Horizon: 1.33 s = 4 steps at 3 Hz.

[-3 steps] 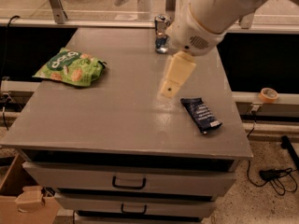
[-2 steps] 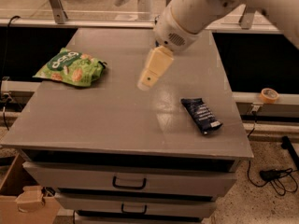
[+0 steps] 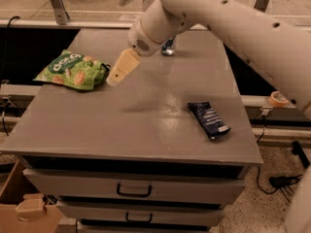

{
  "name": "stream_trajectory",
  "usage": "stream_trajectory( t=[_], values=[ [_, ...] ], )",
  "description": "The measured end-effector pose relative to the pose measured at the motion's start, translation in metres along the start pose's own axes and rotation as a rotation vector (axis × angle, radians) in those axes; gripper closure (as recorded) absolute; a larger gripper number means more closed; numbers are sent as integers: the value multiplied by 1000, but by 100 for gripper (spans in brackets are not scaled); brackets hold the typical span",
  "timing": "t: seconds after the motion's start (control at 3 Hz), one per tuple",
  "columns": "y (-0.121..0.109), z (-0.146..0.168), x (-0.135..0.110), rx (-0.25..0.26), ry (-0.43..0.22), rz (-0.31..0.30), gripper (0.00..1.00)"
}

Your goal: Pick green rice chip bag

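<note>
The green rice chip bag [image 3: 73,70] lies flat at the back left of the grey cabinet top [image 3: 146,125], bright green with white lettering and orange-tan chip pictures. My gripper [image 3: 118,72] hangs from the white arm, its cream-coloured fingers pointing down-left, just right of the bag's right edge and above the surface. It holds nothing that I can see.
A dark blue snack-bar wrapper [image 3: 209,120] lies at the right front of the top. A small metallic object [image 3: 168,48] stands at the back behind the arm. Drawers with handles [image 3: 133,191] face front. A cardboard box [image 3: 22,208] sits on the floor at left.
My arm has swung left across the cabinet top, from near the blue wrapper to just beside the green bag.
</note>
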State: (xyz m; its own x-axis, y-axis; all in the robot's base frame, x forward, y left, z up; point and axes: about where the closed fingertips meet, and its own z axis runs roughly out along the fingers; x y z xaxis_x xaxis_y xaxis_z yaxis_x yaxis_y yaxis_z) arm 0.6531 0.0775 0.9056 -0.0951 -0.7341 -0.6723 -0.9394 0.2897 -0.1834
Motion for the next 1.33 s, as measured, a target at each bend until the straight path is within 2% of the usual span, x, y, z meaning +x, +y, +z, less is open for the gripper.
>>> stream_trajectory(
  t=[0.67,1.0,1.33],
  values=[
    [-7,87,-35,-70,-112,117,0],
    [-12,117,-37,-73,-122,173,0],
    [-12,132,-41,-89,-129,228,18]
  ],
)
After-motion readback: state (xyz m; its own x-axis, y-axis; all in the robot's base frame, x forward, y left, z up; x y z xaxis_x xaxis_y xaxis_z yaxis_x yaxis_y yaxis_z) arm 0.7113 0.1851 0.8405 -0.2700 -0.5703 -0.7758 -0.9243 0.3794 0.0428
